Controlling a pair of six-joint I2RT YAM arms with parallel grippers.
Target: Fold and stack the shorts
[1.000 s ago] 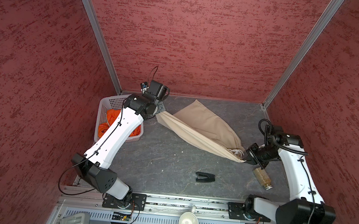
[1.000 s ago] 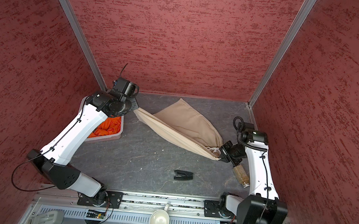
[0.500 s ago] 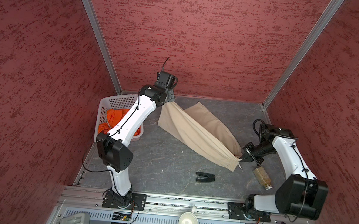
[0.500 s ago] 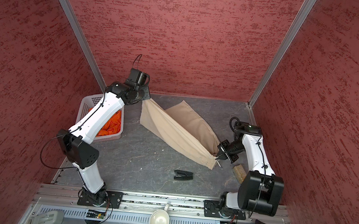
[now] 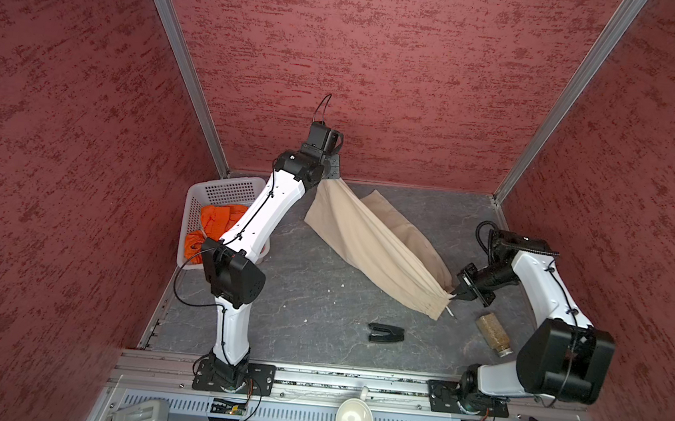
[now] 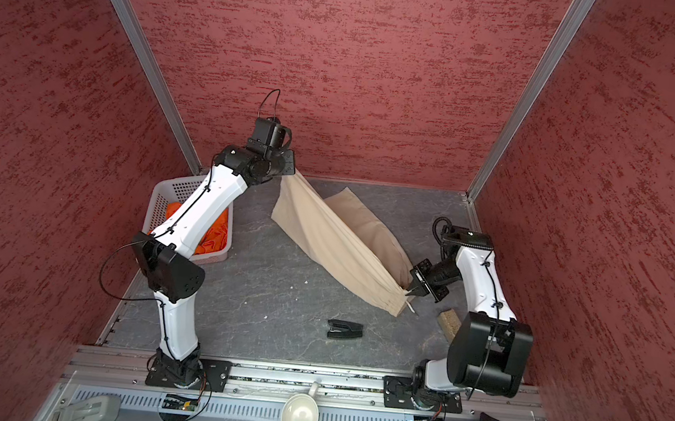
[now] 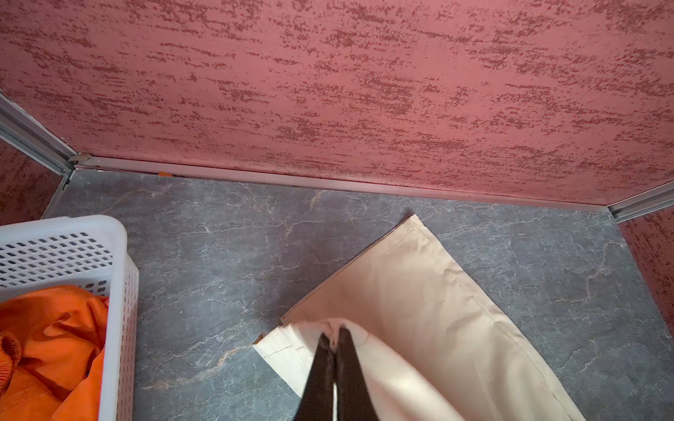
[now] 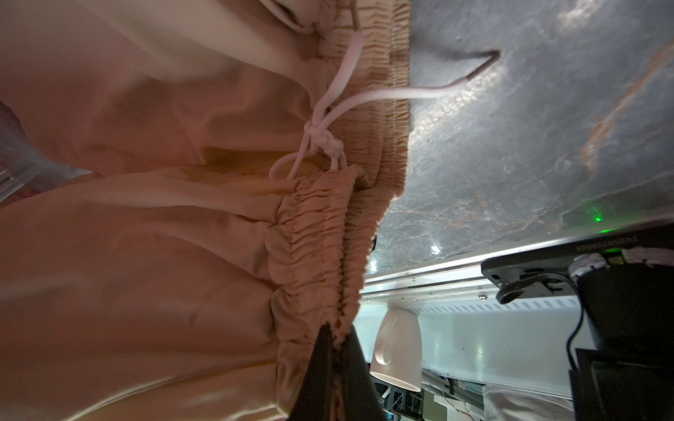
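Moving toward the back wall is the big change here. Over the last second the left gripper (image 5: 330, 175) stayed high and went from just beside the basket (image 5: 221, 187) to past the basket's far corner, up near the back wall. Its jaws are pinched shut on a leg hem of the beige shorts (image 5: 370, 243), which the left wrist view shows nicely. The right gripper (image 5: 457, 290), well apart from the basket on the other side, has barely shifted and is clamped on the gathered waistband near the drawstring (image 8: 321, 136).

So the beige shorts went from a sagging strip to a stretched sheet hanging between the two, with the other leg still lying on the table (image 5: 319, 301) behind it. It looks like a spread-out before laying them flat, with no fold made yet. The orange shorts (image 5: 218, 220) are still bunched inside the basket, untouched.
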